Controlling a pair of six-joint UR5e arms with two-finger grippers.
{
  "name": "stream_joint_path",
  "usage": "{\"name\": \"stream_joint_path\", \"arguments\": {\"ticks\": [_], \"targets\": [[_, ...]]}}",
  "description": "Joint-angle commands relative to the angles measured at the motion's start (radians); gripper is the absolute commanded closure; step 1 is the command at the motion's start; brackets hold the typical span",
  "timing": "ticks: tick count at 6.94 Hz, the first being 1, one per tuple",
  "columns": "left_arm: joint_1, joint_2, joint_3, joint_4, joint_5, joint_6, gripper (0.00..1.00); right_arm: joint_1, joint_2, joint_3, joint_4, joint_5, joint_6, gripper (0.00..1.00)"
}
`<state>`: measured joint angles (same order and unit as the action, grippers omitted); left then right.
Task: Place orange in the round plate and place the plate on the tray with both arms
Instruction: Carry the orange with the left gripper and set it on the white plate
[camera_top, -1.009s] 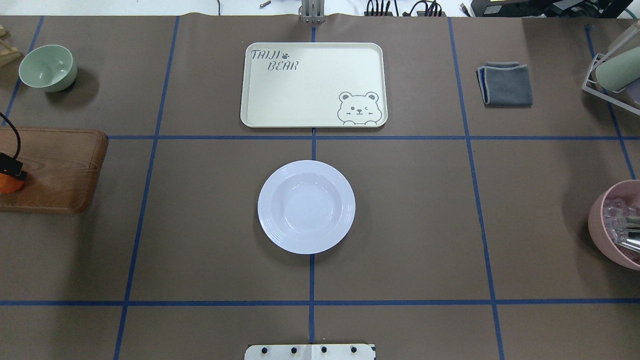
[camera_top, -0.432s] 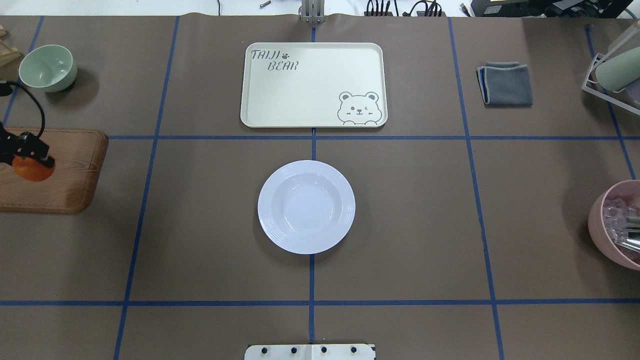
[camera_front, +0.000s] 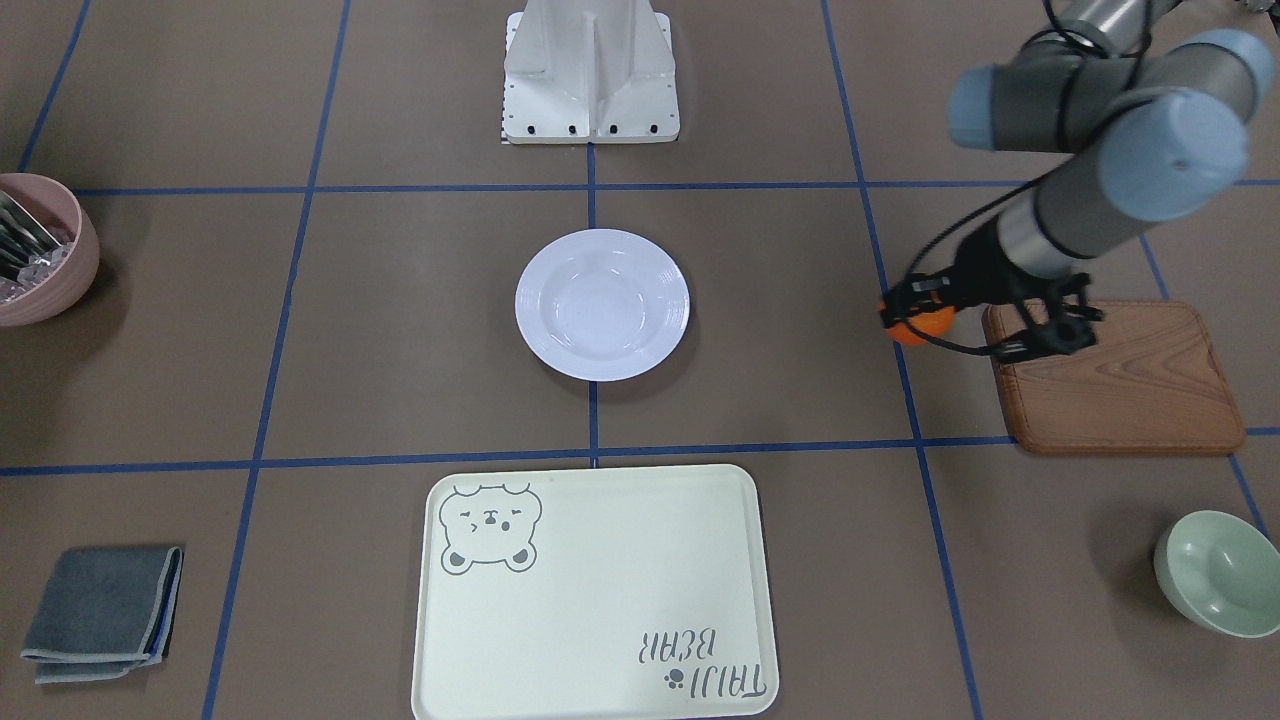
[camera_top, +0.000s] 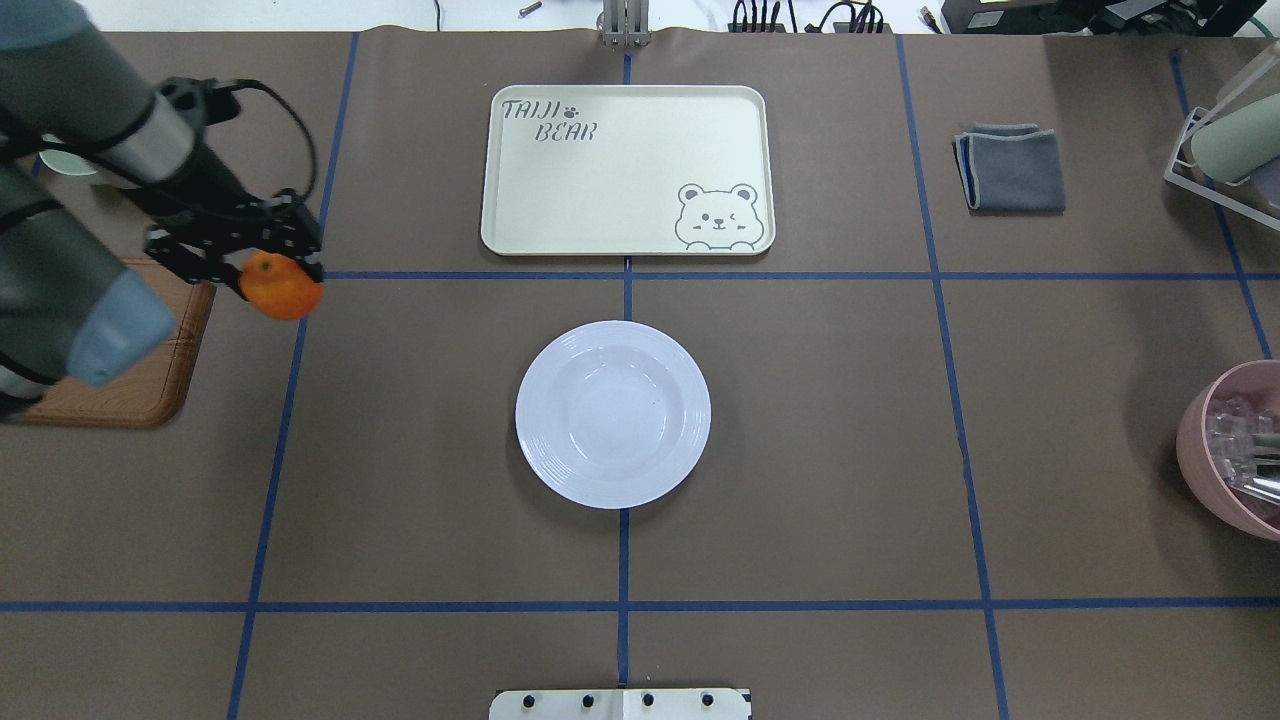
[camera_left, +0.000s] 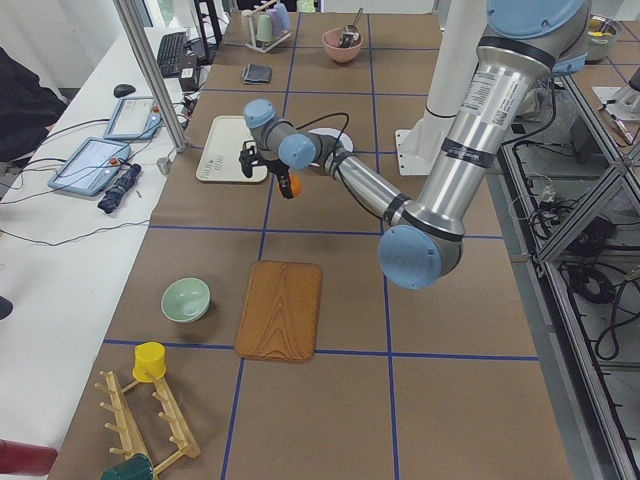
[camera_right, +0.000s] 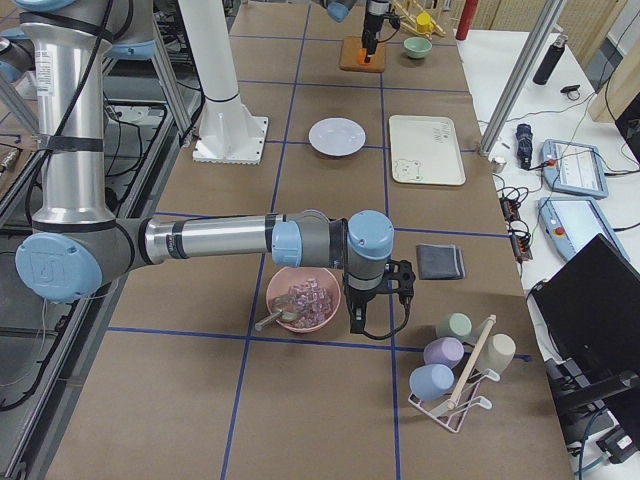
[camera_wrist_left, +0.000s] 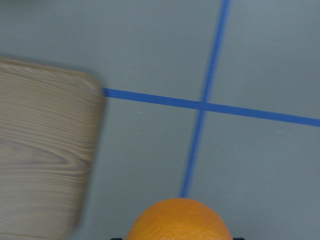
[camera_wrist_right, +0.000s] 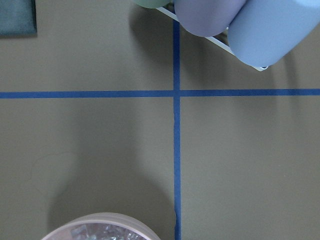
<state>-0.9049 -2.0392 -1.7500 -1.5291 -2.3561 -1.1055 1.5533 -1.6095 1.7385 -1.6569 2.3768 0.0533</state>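
The white plate (camera_top: 612, 413) sits empty in the middle of the desk (camera_top: 820, 460), with the tray (camera_top: 627, 168) beyond it. The left fingers (camera_top: 306, 255) grip the orange (camera_top: 280, 286) above the desk, just off the wooden board (camera_top: 150, 390). The pink bowl (camera_top: 1195, 440) holds clear pieces. Whether the right fingers (camera_right: 354, 318) beside it are open cannot be told.

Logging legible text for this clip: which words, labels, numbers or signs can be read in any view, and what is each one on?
"TAIJI BEAR", with a small paw mark: grey lettering on the tray, in the corner diagonally opposite its bear face drawing; it shows upside down in the front-facing view.
Emblem on the near arm's blue joint cap: too small to read.
Tablet screens on the side bench: too small to read.
No other text shows.
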Motion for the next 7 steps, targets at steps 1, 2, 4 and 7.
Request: {"name": "stream_joint_path", "arguments": {"ticks": [1,2,4,7], "targets": [[0.222,-0.188,0.033,0.006,0.148,-0.3,1.0,-0.091,0.063,0.054,0.022,0.019,0.201,0.0],[0.251,-0.272,0.103,0.003,0.156,-0.351,1.0,-0.169,0.106,0.055,0.131,0.019,0.374,0.0],[0.305,-0.343,0.222,-0.095,0.236,-0.425,1.0,-0.347,0.115,0.046,0.483,0.015,0.767,0.0],[0.368,-0.355,0.346,-0.233,0.302,-0.465,1.0,-0.413,0.143,0.05,0.644,0.012,0.993,0.0]]}}
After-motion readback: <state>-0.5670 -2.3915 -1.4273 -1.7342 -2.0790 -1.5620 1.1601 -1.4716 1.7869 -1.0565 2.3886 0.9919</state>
